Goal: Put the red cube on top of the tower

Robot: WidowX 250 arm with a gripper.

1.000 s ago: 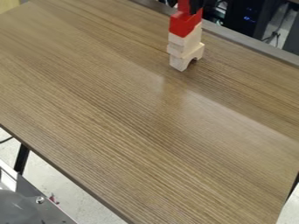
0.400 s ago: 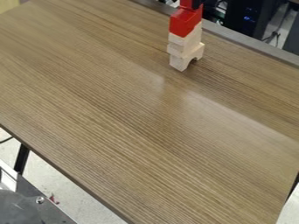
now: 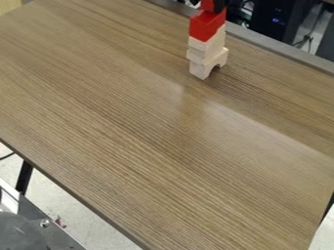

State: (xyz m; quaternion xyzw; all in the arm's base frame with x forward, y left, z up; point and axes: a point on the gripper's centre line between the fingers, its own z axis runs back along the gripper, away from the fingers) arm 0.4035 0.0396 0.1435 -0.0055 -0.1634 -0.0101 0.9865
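One broad wooden table (image 3: 130, 117) stretches before us, its grain running at a slant. Below its near edge we see pale floor (image 3: 72, 200), and at the lower left a metal surface (image 3: 55, 234) bearing a dark rounded object (image 3: 18, 232) and a round fitting (image 3: 44, 223). Behind the far edge we find a dark casing (image 3: 269, 19) with small blue lights in it.

Our tower (image 3: 207, 48) stands upright near that far edge: an arched pale block (image 3: 200, 70) at its foot, more pale blocks above, then a faceted red block (image 3: 203, 28). At the top edge, the black gripper (image 3: 219, 5) is right at the smaller red cube (image 3: 207, 6), which sits directly above the red block. We cannot tell whether the gripper is grasping the cube or has released it.
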